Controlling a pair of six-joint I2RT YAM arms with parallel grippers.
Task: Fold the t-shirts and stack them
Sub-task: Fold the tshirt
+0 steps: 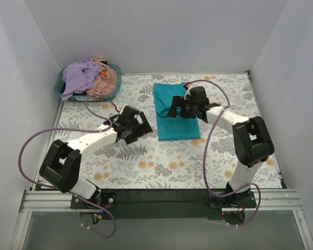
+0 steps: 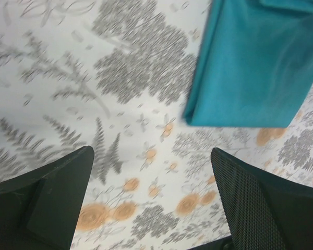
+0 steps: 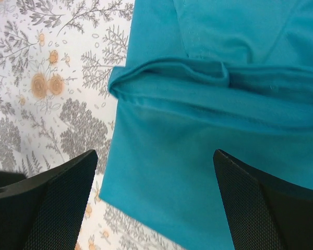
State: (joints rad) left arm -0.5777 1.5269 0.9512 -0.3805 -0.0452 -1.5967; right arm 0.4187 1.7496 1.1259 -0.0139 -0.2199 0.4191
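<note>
**One shirt half-folded, two not yet begun**

From where I stand, the job looks early. The teal-blue t-shirt (image 1: 180,129) lies flat on the floral table cloth (image 1: 161,161), a little toward 1 o'clock from the table's middle. It is already brought in to a long narrow panel, with a rumpled ridge of cloth across it in the right wrist view. I'd say it needs at least one more fold to make a neat stack base. The lavender t-shirt (image 1: 77,75) and the peach-pink t-shirt (image 1: 107,80) sit bunched together in the teal basket (image 1: 60,91), far off at 10 o'clock. Neither is folded, so most of the work is left.

The right gripper (image 3: 155,153) hangs over the teal shirt's far half, fingers spread wide, nothing between them. The tips do not brush the cloth. The left gripper (image 2: 151,153) is just as wide apart and empty. It hovers above bare table cloth at 9 o'clock of the shirt, near its lower-left corner but not over it.
</note>
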